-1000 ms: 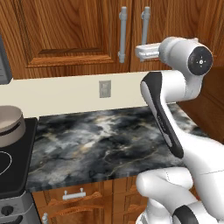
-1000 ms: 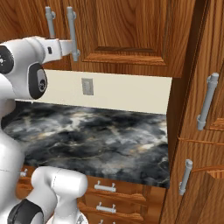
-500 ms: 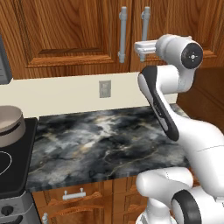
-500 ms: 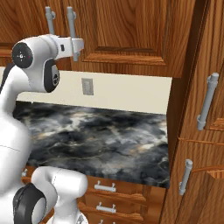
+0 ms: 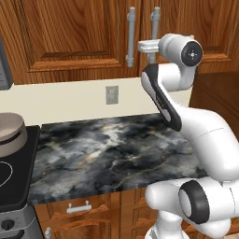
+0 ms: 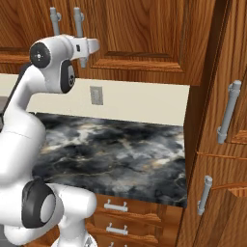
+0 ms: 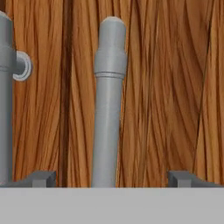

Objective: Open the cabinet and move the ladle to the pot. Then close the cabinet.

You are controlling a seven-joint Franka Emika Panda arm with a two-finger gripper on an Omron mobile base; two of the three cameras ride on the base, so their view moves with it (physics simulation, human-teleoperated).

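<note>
Reaching up from the base, the white arm holds its fingers [image 7: 43,178] spread wide around a grey bar handle [image 7: 108,105] of the closed reddish-brown wooden wall cabinet [image 5: 70,37]; a dark marbled counter [image 5: 112,149] lies below; a grey metal pot [image 5: 10,133] sits far left.

My arm is hiding the lower end of the right handle [image 5: 154,28]; the pot [image 5: 10,133] is running off the left edge.

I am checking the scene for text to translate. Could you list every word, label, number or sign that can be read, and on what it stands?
None can be read: the cabinet, its handles, the wall outlet, the marble counter, the pot and the open gripper carry no lettering.
</note>
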